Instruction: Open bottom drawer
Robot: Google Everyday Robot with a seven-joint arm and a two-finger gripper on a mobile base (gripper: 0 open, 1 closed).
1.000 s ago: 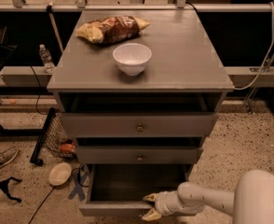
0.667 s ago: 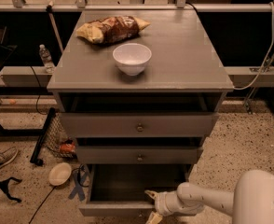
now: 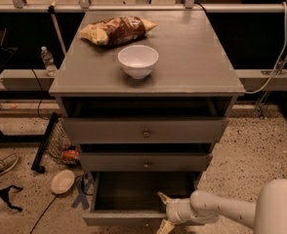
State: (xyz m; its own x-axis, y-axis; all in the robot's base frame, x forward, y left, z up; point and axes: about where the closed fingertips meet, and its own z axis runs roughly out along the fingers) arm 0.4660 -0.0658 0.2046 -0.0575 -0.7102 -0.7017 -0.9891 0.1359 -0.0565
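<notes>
- Bottom drawer (image 3: 133, 195), lowest in the grey cabinet (image 3: 148, 72), stands pulled well out, its dark inside showing beneath the middle drawer (image 3: 146, 162); you can judge the opening largely done.
- Your gripper (image 3: 164, 212) sits at the drawer's front panel, right of centre, fingers spread wide, one above the rim and one below, clamping nothing.
- Left for you: perhaps a little more pull, then backing away.
- Floor ahead looks free; a tan bowl (image 3: 62, 181) lies near the drawer's left corner.
</notes>
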